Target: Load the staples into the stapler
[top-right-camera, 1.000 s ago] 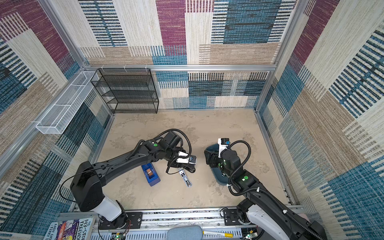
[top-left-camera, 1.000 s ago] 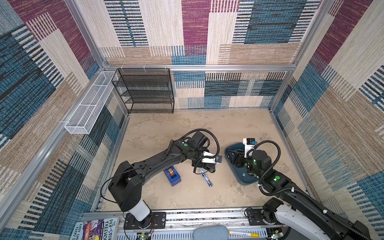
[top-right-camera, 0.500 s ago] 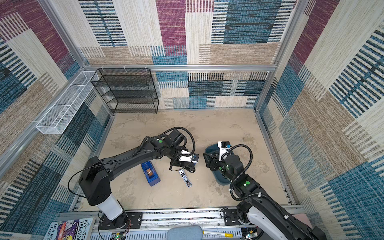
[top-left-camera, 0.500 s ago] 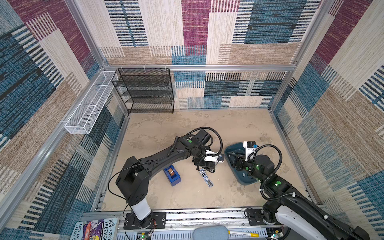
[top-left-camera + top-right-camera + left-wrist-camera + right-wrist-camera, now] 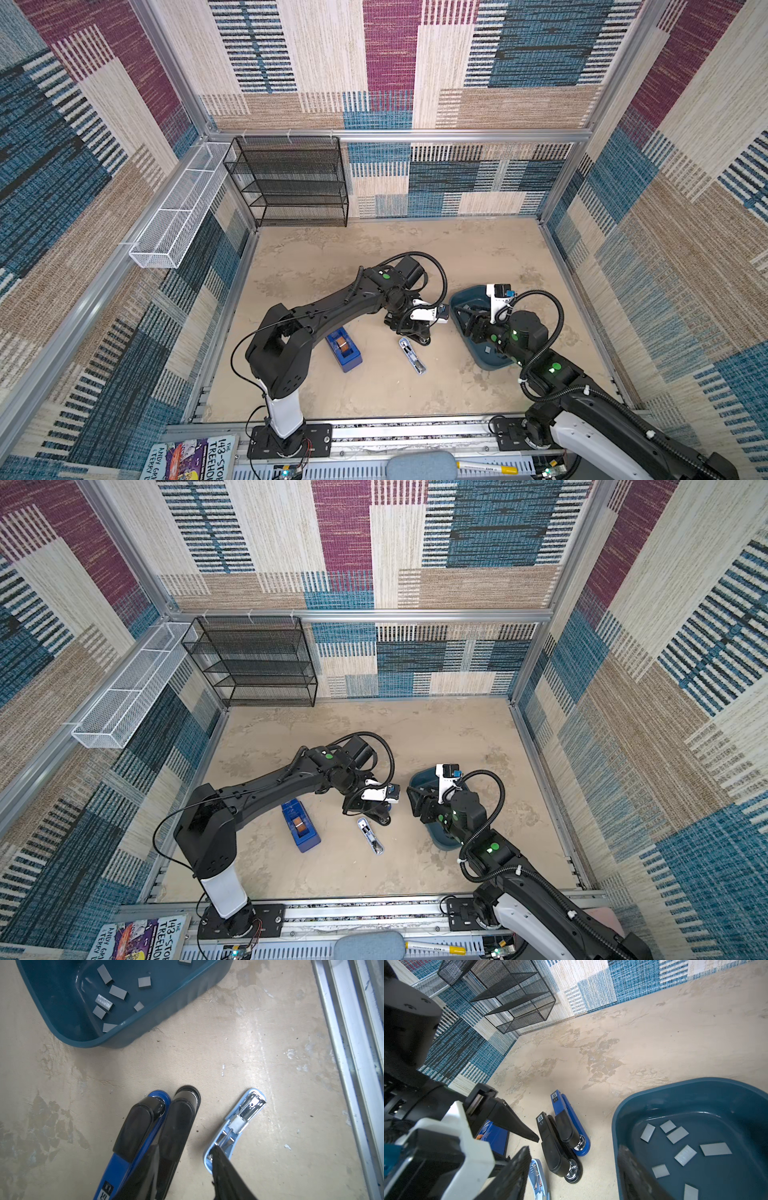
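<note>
Several grey staples [image 5: 118, 992] [image 5: 685, 1155] lie loose in a teal bin [image 5: 83, 1042] [image 5: 457, 299]. A light-blue stapler [image 5: 239, 1122] [image 5: 412, 355] [image 5: 371, 836] lies open on the floor, its metal channel showing. Beside it lie a black stapler [image 5: 178, 1122] [image 5: 554, 1147] and a blue stapler [image 5: 145, 1126] [image 5: 566, 1113], both closed. My left gripper [image 5: 186, 1147] [image 5: 415, 332] hangs open above the black stapler's rear, one finger over the light-blue stapler's end. My right gripper [image 5: 571, 1178] [image 5: 469, 322] is open and empty. Its fingers are over the bin's left side.
A blue tape dispenser [image 5: 344, 349] [image 5: 300, 825] sits left of the staplers. A black mesh rack [image 5: 291, 183] stands at the back left, with a white wire basket [image 5: 178, 216] on the left wall. A metal rail [image 5: 353, 1043] runs along the front edge.
The left arm's elbow has swung to the right while its gripper stays over the staplers. The right arm has shifted slightly over the bin. The staplers have not moved.
</note>
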### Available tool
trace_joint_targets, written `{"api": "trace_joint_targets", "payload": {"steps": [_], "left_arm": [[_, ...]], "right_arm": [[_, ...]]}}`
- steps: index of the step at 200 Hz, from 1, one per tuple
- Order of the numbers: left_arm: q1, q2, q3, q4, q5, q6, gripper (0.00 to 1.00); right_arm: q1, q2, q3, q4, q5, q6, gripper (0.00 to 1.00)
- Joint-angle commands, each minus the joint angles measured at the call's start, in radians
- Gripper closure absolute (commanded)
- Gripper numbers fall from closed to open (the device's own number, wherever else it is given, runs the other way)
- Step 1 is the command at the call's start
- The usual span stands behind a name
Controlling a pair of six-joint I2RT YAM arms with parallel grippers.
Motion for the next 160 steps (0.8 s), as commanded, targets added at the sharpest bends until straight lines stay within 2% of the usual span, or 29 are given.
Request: {"api": "trace_joint_targets", "payload": {"steps": [1,71,121,160], "left_arm": [[0.001,0.026,0.022,-0.019,0.043,-0.034,0.53],[0.002,0.084,0.050,-0.022,0.018,-0.048,0.54],[0.024,0.180,0.113,-0.067,0.024,-0.049,0.55],[0.029,0.170,0.100,-0.075,0.037,-0.023,0.55]], "right_arm": [[0.001,0.001,-0.006,0.032,-0.019,0.021,0.32],[0.001,-0.033,-0.019,0.012,-0.023,0.038,0.32],[0.001,-0.057,-0.045,0.026,-0.021,0.056,0.31],[0.001,-0.050,-0.031,0.011,-0.017,0.036,0.31]]}}
